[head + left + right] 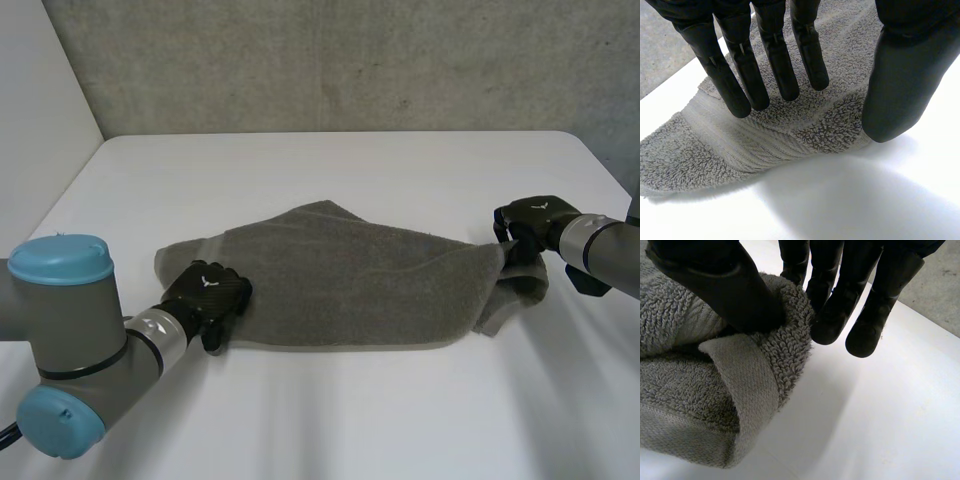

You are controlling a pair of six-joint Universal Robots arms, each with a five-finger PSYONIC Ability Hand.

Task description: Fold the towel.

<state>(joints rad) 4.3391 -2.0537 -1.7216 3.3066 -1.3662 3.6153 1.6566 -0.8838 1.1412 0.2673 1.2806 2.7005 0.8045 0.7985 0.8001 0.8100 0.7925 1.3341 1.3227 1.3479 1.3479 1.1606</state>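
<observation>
Fingers (pixel 742 75) of the left hand (pixel 208 290) are lying straight on the near left corner of the grey towel (pixel 350 280) on the white table (pixel 330 170). The right hand (pixel 530 222) is pinching its right end. If that pinch is slipping, the fold could be landing crooked.

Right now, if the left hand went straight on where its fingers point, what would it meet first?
The towel. The left hand sits at its left end, straight fingers aimed across the cloth toward its middle, so it would likely push into terry. Whether they already touch is unclear.
</observation>
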